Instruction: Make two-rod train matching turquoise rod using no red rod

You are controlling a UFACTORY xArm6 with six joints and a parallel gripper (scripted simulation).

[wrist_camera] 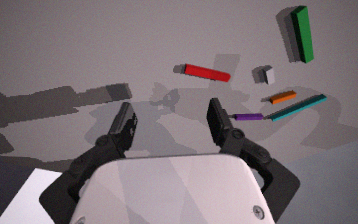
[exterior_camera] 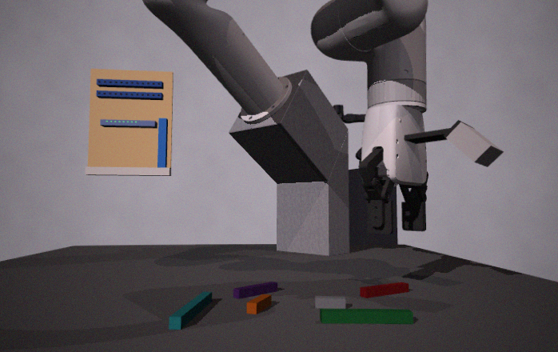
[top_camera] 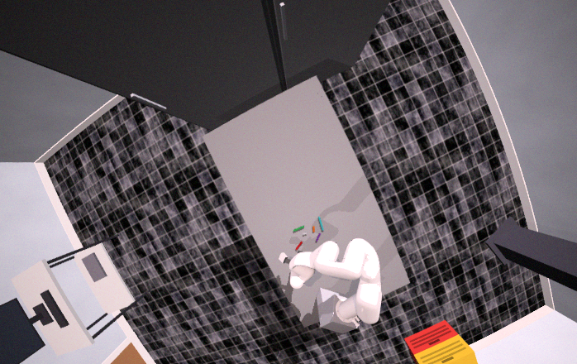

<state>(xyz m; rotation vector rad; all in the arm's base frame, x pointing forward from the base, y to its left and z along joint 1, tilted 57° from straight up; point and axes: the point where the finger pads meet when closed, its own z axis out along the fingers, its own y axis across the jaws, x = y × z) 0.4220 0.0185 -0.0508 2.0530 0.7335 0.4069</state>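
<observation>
And there's the pincer [exterior_camera: 396, 215] [wrist_camera: 171, 109], spread wide and empty above the tabletop [top_camera: 281, 167] [exterior_camera: 97, 280] [wrist_camera: 145, 30], orange rod [top_camera: 313, 229] [exterior_camera: 258, 304] [wrist_camera: 283, 97] lying between turquoise [top_camera: 321, 224] [exterior_camera: 189, 310] [wrist_camera: 299, 107] and grey [top_camera: 304, 234] [exterior_camera: 329, 302] [wrist_camera: 269, 75]!

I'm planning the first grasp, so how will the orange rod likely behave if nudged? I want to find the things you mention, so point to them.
The orange rod [top_camera: 313, 229] [exterior_camera: 258, 304] [wrist_camera: 283, 97] would probably slide rather than roll, given its flat sides. It seems unlikely to tip, since it lies on a long face. Its straight, blocky shape suggests it would stay stiff.

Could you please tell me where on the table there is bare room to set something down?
The widest bare patch runs from the green rod toward the dark cabinet. It is crowded around the orange rod.
</observation>
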